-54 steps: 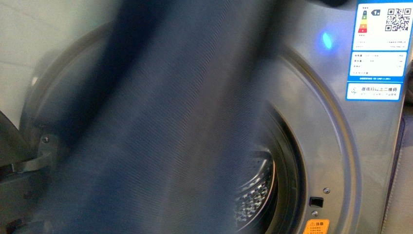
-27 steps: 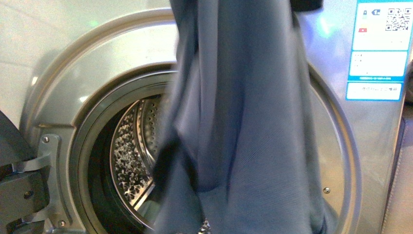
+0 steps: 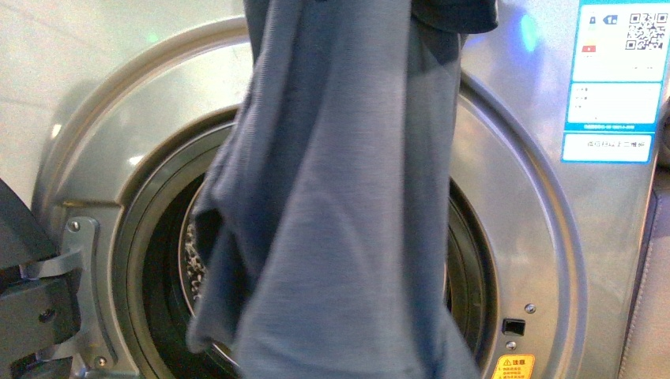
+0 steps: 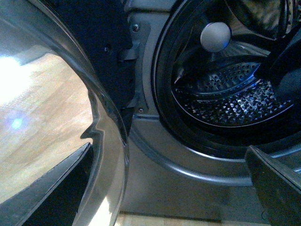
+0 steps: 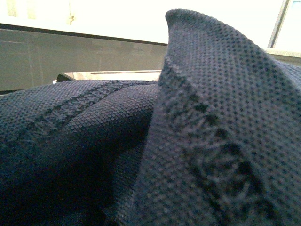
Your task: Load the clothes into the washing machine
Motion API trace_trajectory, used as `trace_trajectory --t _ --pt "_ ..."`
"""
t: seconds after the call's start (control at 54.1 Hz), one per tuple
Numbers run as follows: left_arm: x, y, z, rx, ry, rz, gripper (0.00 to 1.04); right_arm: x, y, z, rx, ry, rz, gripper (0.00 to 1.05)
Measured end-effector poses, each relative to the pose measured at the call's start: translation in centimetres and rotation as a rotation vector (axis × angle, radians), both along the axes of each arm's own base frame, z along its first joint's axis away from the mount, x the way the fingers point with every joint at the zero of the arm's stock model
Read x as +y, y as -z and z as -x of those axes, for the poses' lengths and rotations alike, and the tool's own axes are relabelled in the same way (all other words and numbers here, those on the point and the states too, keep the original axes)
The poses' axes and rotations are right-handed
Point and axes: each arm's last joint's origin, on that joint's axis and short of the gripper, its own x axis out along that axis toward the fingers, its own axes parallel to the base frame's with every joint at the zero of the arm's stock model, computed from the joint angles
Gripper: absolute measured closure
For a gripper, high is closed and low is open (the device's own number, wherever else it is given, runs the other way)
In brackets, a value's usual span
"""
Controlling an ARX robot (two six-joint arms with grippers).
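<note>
Shirt (image 3: pixel 340 205) drapes over washer (image 3: pixel 537 237) opening; feed hem in at 6 o'clock first (right gripper buried in cloth, can't tell its grip).

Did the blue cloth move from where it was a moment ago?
Yes. In the front view the clothes swung left, away from the blue-white label, and now cover more of the drum.

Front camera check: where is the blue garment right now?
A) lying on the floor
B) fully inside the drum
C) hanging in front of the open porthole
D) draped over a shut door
C: the garment hangs from above the frame across the washing machine's open porthole, with the drum showing behind its edge.
</note>
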Motion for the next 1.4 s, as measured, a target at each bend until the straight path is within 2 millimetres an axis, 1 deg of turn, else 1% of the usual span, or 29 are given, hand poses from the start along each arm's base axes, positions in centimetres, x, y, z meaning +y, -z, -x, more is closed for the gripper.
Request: trace_trajectory --t 0.721,0.758,0.813,0.85,0.961,0.998,1.072,1.127,1.256,1.33,1.404 --pt "0.0 0.0 0.0 0.0 0.0 0.0 0.07 0.0 0.0 0.0 0.001 0.0 -0.001 0.91" --pt "0.1 0.1 0.0 0.012 0.038 0.019 0.07 0.0 0.0 0.0 0.001 0.0 -0.001 0.91" --pt "0.1 -0.2 -0.2 0.044 0.213 0.082 0.07 0.0 0.0 0.0 0.001 0.0 -0.001 0.91" --pt "0.1 -0.7 -0.2 0.045 0.26 0.109 0.07 0.0 0.0 0.0 0.0 -0.004 0.0 0.91" --pt "0.0 -4.1 -0.3 -0.036 0.323 0.123 0.07 0.0 0.0 0.0 0.001 -0.003 -0.001 0.91" --pt "-0.1 -5.3 -0.6 -0.064 0.338 0.117 0.07 0.0 0.0 0.0 0.001 -0.003 -0.001 0.91" --pt "-0.2 -6.9 -1.4 -0.093 0.367 0.111 0.07 0.0 0.0 0.0 0.001 -0.003 -0.001 0.91" --pt "-0.3 -7.8 -1.9 -0.106 0.387 0.106 0.07 0.0 0.0 0.0 0.001 -0.003 -0.001 0.91" --pt "-0.5 -10.1 -4.1 -0.145 0.448 0.086 0.07 0.0 0.0 0.0 0.0 -0.003 0.0 0.91" --pt "-0.6 -11.7 -5.7 -0.167 0.492 0.09 0.07 0.0 0.0 0.0 0.001 -0.003 -0.001 0.91" --pt "-0.7 -12.9 -7.0 -0.185 0.523 0.1 0.07 0.0 0.0 0.0 0.001 -0.003 -0.001 0.91"
